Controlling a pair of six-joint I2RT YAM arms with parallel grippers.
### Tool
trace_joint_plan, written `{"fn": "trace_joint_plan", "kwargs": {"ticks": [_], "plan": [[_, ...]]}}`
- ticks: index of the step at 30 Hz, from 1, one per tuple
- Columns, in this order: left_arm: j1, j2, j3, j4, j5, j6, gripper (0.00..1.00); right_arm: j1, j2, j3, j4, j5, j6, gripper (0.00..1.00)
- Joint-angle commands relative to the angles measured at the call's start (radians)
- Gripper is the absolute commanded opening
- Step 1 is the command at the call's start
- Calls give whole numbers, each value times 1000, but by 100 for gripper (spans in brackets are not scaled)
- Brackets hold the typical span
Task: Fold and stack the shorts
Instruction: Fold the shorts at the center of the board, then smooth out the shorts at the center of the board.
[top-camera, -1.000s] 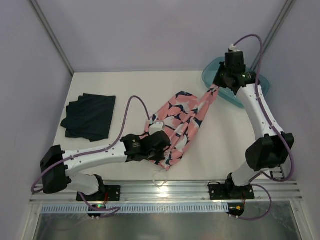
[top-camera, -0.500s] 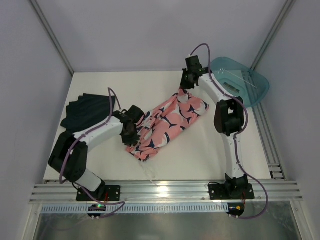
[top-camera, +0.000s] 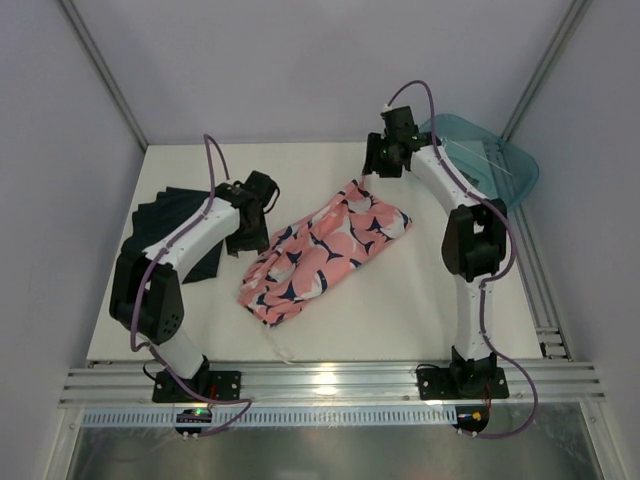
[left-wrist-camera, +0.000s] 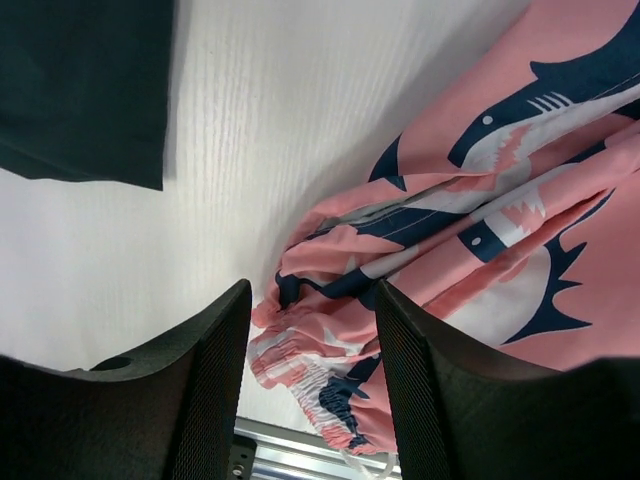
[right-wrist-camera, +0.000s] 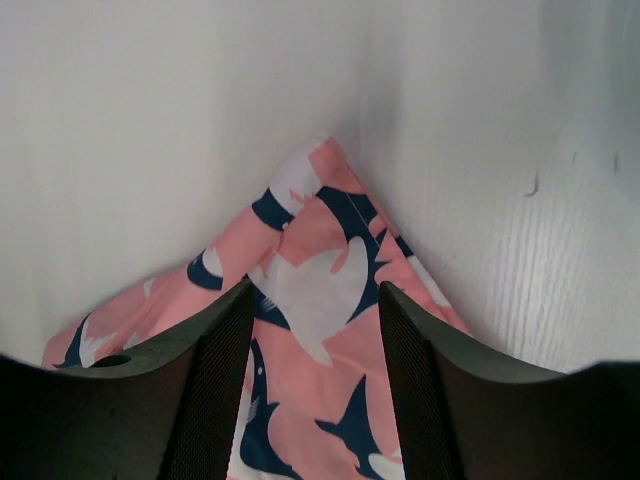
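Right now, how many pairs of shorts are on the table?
2: the dark pair lies on the left of the table; the pink printed pair lies in the middle. No sign of another hidden.

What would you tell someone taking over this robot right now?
Left gripper: open, over the waistband end of the pink shorts, holding nothing.
Right gripper: open, over their far corner, holding nothing.
Pink shorts: laid out diagonally mid-table, not folded small.
Dark shorts: at the table's left, apparently folded.
Left to do: fold the pink pair and stack the two.
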Motion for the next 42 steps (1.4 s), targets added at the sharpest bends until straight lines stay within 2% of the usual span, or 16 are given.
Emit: {"fn": "trace_joint_plan", "kwargs": {"ticks": [1, 3, 7, 9, 11, 17, 20, 25, 28, 30, 31, 33, 36, 37, 39, 42], "plan": [[18, 37, 18, -33, 102, 82, 54, 0, -184, -141, -12, 37, -34, 57], [18, 27, -8, 52, 263, 130, 52, 0, -236, -268, 12, 40, -26, 57], [15, -12, -85, 171, 388, 159, 51, 2, -363, -468, 69, 4, 9, 57], [15, 2, -97, 186, 368, 161, 50, 0, -397, -589, 125, 4, 23, 57], [18, 36, -97, 179, 272, 156, 50, 2, -411, -672, 156, 9, 32, 56], [61, 158, -4, 102, 105, 158, 51, 2, -359, -735, 204, 69, 25, 56], [82, 181, 48, 77, 88, 153, 52, 2, -356, -741, 213, 142, 11, 56], [133, 209, 76, 57, 97, 152, 52, -1, -315, -717, 227, 170, -47, 56], [147, 206, 74, 40, 123, 161, 53, -1, -261, -639, 235, 172, -92, 56], [147, 186, 59, 62, 201, 179, 53, -3, -218, -583, 221, 155, -116, 56], [147, 165, 53, 71, 294, 190, 54, -3, -171, -550, 212, 155, -133, 56], [148, 152, 50, 71, 372, 204, 54, -4, -106, -433, 186, 152, -149, 56], [147, 142, 32, 74, 446, 185, 52, -11, -52, -372, 189, 138, -163, 56], [147, 122, 9, 95, 547, 173, 51, -14, -14, -333, 196, 135, -176, 56], [144, 91, -50, 141, 552, 138, 51, -26, 32, -269, 175, 132, -193, 55], [137, 21, -133, 160, 480, 92, 51, -37, 98, -135, 129, 107, -221, 55]]}}
